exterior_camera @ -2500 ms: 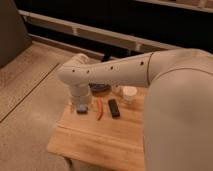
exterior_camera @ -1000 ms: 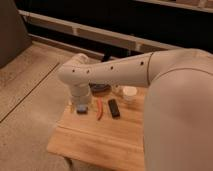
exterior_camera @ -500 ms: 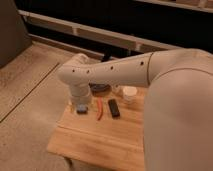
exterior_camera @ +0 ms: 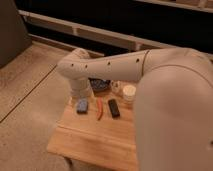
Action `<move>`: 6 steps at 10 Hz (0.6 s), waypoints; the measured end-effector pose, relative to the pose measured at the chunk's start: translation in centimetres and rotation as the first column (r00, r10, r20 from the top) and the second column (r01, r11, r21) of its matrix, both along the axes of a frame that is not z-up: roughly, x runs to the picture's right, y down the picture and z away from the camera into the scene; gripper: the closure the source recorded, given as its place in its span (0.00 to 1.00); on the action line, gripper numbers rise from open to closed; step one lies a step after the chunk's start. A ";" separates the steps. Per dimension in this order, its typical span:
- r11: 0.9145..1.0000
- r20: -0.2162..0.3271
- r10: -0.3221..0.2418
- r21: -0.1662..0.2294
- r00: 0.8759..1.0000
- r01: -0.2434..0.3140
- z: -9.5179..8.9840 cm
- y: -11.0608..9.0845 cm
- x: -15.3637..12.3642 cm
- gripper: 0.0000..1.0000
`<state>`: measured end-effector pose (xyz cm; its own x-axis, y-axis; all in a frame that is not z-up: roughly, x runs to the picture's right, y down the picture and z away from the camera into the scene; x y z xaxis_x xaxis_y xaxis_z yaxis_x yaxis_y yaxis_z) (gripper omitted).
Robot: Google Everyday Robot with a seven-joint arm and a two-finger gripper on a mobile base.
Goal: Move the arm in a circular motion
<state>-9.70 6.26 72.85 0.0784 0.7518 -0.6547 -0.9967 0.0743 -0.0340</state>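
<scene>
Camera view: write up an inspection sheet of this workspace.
Surface: wooden table, light planks.
Job's things: arm reaches in from the right and bends down at the table's rear left.
Clutter: thin red item, black bar, white cup, dark packet.
Grippers: gripper below the wrist, well above the table, left of the thin red item.
Cables: nothing seen.
Surroundings: speckled floor; pale rail behind.

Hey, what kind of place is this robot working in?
Probably an indoor lab or office test space: a speckled hard floor, a small wooden table holding small items, and a long rail along a dark wall. The arm reaches over the table; its gripper is hidden below the wrist.
</scene>
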 end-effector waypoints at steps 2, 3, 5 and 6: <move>0.999 -0.055 0.031 -0.004 0.998 -0.032 1.7 -2.5 3.5 0.35; 0.998 -0.087 0.062 -0.001 0.994 -0.062 2.2 -3.8 5.8 0.35; 0.994 -0.110 0.104 0.026 0.988 -0.102 3.3 -7.5 9.3 0.35; 0.995 -0.096 0.095 0.043 0.991 -0.091 3.7 -9.3 9.4 0.35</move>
